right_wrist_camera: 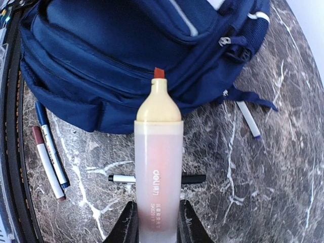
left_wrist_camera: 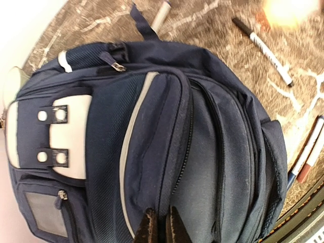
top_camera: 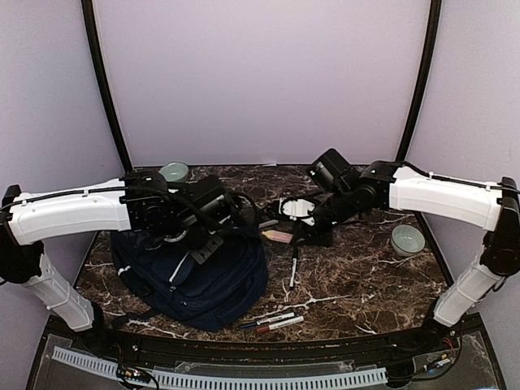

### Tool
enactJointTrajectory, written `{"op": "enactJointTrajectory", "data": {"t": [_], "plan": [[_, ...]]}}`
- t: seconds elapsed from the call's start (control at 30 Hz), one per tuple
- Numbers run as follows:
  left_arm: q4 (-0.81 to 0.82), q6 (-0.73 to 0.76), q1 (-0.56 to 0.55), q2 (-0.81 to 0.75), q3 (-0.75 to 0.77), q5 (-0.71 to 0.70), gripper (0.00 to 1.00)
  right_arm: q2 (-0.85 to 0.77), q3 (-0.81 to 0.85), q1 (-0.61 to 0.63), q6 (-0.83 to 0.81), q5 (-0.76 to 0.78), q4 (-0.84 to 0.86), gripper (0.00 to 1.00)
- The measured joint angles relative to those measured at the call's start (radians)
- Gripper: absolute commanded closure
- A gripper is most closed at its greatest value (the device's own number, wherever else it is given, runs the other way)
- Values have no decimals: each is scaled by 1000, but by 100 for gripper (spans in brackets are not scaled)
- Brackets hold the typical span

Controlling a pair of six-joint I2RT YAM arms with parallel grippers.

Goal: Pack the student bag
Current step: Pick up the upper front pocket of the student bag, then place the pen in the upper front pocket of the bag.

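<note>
From above, the backpack [top_camera: 213, 286] is lying on the marble table [top_camera: 366, 284], at its front left, under the left gripper [top_camera: 203, 248]. The right gripper [top_camera: 296, 231] is hovering just beside the backpack. In the left wrist view, the fingers [left_wrist_camera: 148, 228] are sitting together over the backpack's front. In the right wrist view, the jaws are clamping a highlighter [right_wrist_camera: 158, 167], with its tip pointing at the backpack.
</note>
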Motion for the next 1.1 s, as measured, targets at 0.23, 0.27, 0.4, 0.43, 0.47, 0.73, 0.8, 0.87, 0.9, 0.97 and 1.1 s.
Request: {"op": "enactJointTrajectory", "data": {"t": [0.23,0.27,0.4,0.43,0.47,0.73,0.8,0.87,0.9,0.97,1.1], "plan": [[-10,16,7,-114,3,-26,100,15,42,160,-110,106,-12,83],[-11,19,7,-124,3,-29,100,29,66,182,-124,126,-11,83],[-9,31,9,-165,-2,-39,100,109,166,260,-170,203,8,84],[-8,34,9,-174,-6,-40,100,132,192,279,-180,223,14,84],[-5,35,10,-183,-11,-39,100,158,220,300,-195,248,21,84],[11,38,13,-243,-34,-37,100,312,319,405,-290,407,145,84],[12,38,13,-256,-38,-33,100,343,324,409,-314,444,182,83],[13,39,13,-267,-43,-31,100,371,324,410,-341,480,225,83],[14,39,13,-273,-43,-30,100,384,323,412,-362,504,253,83],[17,39,14,-282,-47,-29,100,404,314,412,-404,550,327,83],[33,39,14,-300,-63,-23,100,447,300,412,-481,630,486,78]]}}
